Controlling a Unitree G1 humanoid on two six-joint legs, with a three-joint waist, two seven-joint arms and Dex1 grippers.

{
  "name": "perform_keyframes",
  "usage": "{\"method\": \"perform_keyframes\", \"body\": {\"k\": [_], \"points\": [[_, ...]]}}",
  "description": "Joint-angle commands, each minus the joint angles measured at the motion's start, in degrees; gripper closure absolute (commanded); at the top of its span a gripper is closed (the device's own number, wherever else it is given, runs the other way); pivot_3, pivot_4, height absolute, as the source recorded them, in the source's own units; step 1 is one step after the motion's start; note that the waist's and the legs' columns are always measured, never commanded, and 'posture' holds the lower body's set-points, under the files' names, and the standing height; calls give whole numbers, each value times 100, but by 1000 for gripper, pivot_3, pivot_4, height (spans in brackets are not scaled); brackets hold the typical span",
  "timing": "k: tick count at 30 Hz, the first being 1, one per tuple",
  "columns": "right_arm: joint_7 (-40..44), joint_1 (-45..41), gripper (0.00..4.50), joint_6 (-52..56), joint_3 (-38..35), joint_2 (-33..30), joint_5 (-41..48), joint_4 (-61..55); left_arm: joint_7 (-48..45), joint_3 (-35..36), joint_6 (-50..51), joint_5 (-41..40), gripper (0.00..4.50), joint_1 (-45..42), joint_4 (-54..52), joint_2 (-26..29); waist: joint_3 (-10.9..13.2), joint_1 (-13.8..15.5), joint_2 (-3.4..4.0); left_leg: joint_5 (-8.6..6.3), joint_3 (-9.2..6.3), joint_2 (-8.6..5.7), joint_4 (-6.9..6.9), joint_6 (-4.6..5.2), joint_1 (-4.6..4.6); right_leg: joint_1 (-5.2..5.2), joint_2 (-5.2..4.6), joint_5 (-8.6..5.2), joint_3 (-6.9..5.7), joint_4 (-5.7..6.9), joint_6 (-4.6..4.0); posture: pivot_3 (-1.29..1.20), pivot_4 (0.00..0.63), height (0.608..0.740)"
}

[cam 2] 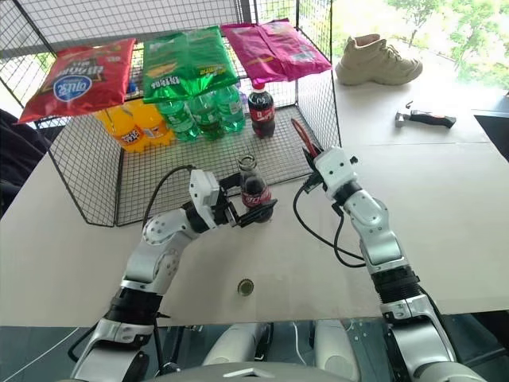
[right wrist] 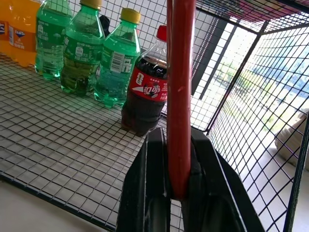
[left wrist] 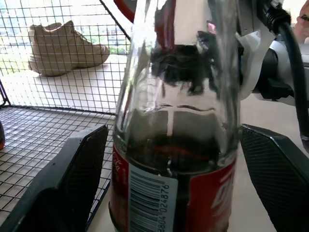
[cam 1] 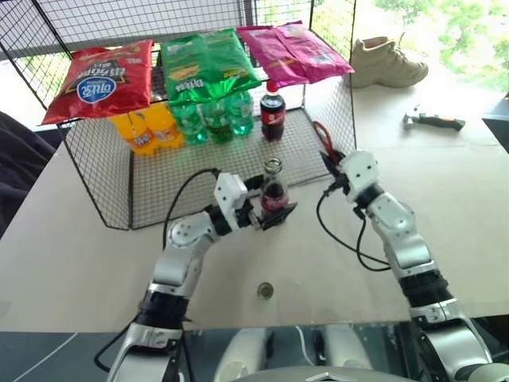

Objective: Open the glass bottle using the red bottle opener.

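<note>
Currently the left gripper (cam 1: 270, 208) stands with its fingers (left wrist: 67, 179) spread wide, one on each side of the glass bottle (cam 1: 273, 191) and clear of the glass. The bottle stands upright on the table (cam 1: 71, 239), just in front of the wire rack (cam 1: 111, 183). Its mouth appears uncapped, and a small round cap (cam 1: 266, 290) lies on the table nearer the robot. The right gripper (cam 1: 331, 162) is clamped on the red bottle opener (cam 1: 322, 137), held raised beside the bottle. Judgement: opening looks complete; only withdrawal of both arms remains.
</note>
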Motion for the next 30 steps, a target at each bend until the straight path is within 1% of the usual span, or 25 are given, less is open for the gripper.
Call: {"method": "perform_keyframes", "body": {"k": [1, 4, 8, 12, 17, 19, 22, 23, 24, 25, 27, 28, 30], "points": [[32, 117, 4500, 22, -194, -35, 103, -361, -34, 193, 43, -118, 99, 172, -396, 170, 0, -1, 0, 0, 0, 0, -1, 0, 0, 0, 0, 0, 0, 0, 0, 0, 150, 732], [42, 308, 4500, 168, -318, -47, 222, -503, -13, 234, 130, -151, 99, 398, -624, 265, 0, 1, 0, 0, 1, 0, 0, 0, 0, 0, 0, 0, 1, 0, 0, 0, 150, 732], [209, 674, 4500, 660, -511, -130, 551, -871, 83, 364, 299, -238, 99, 783, -1039, 392, 0, 11, 0, 0, 1, 0, 0, 1, 0, 1, -3, 0, 1, 0, 0, 0, 150, 732], [576, 1157, 4500, 1331, -548, -340, 931, -1398, 102, 545, 419, -293, 99, 1384, -1464, 631, 0, -4, 3, -1, 1, 1, -1, 1, 1, 2, -3, 0, 1, 1, 0, 0, 150, 732], [1073, 1690, 4500, 2411, -566, -639, 1645, -2189, 228, 944, 615, -500, 99, 2144, -1838, 856, 3, 5, 7, -7, 5, 7, -7, 11, 5, 3, -3, -1, 4, 0, -1, 0, 150, 732], [1219, 1838, 3629, 2737, -571, -779, 1818, -2420, 331, 1065, 668, -498, 0, 2333, -1882, 877, 3, 16, 7, -16, 4, 8, -5, 25, 6, 6, -3, 0, 1, 0, -1, 0, 150, 732], [1408, 1960, 2502, 3131, -646, -1020, 2040, -2631, 476, 1200, 686, -418, 0, 2560, -1885, 905, 3, 32, 7, -17, 3, 8, 0, 27, 7, 11, -4, 0, -2, 0, -1, 0, 150, 732], [1442, 1978, 1934, 3196, -670, -1071, 2078, -2666, 502, 1218, 689, -399, 0, 2603, -1884, 913, 3, 33, 7, -17, 4, 7, 0, 27, 7, 11, -5, 0, -1, 0, -1, 0, 150, 732], [1478, 1998, 1601, 3277, -713, -1145, 2127, -2684, 525, 1243, 693, -394, 0, 2659, -1892, 918, 3, 35, 7, -17, 4, 7, 2, 27, 7, 11, -5, 0, -1, 0, -1, 0, 150, 732], [1560, 2022, 1100, 3328, -799, -1255, 2191, -2683, 541, 1289, 720, -432, 0, 2739, -1926, 932, 3, 36, 7, -17, 4, 7, 3, 27, 6, 11, -5, 0, -1, 0, -1, 0, 150, 732], [1825, 2134, 312, 3272, -994, -1470, 2331, -2676, 554, 1368, 738, -400, 0, 2915, -1946, 1019, 3, 36, 7, -17, 5, 7, 3, 27, 6, 11, -5, 0, -1, 0, -1, 0, 150, 732], [1994, 2227, 52, 3144, -1123, -1595, 2372, -2650, 539, 1434, 755, -376, 0, 3015, -1932, 1090, 3, 39, 6, -17, 5, 7, 3, 27, 5, 11, -5, 0, -1, 0, -1, 0, 150, 732], [2318, 2476, 52, 2846, -1361, -1815, 2418, -2544, 505, 1566, 754, -339, 0, 3192, -1887, 1222, 3, 44, 6, -17, 4, 7, 2, 28, 5, 11, -6, -1, -2, -3, -1, 0, 150, 732]]}}
